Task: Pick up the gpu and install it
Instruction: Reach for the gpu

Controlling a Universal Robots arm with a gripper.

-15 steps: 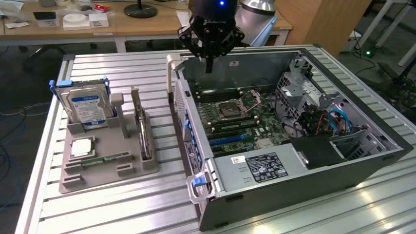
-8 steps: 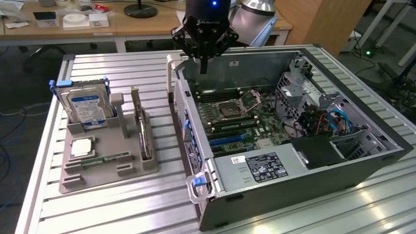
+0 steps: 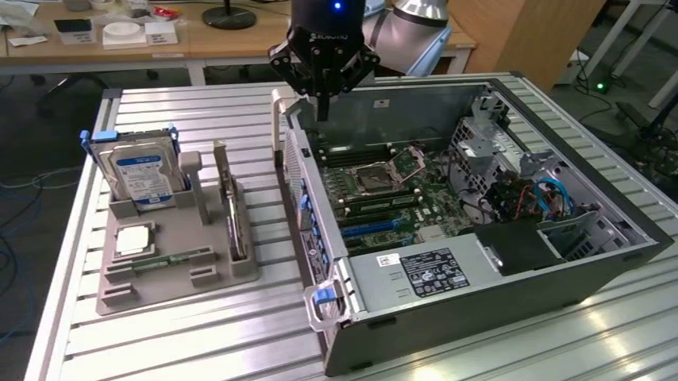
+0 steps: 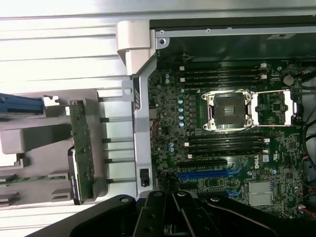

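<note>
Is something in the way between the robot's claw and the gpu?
Nothing visible is. The gripper hangs over the edge of the computer case; the gpu stands on edge in the grey holder beside the case, open from above.

I work over a ribbed metal table point(image 3: 190, 349) (pale, slatted); directly on it lie a grey parts holder point(image 3: 119, 298), at the exterior view's left, and an open computer case point(image 3: 477, 317) just beside it.
</note>
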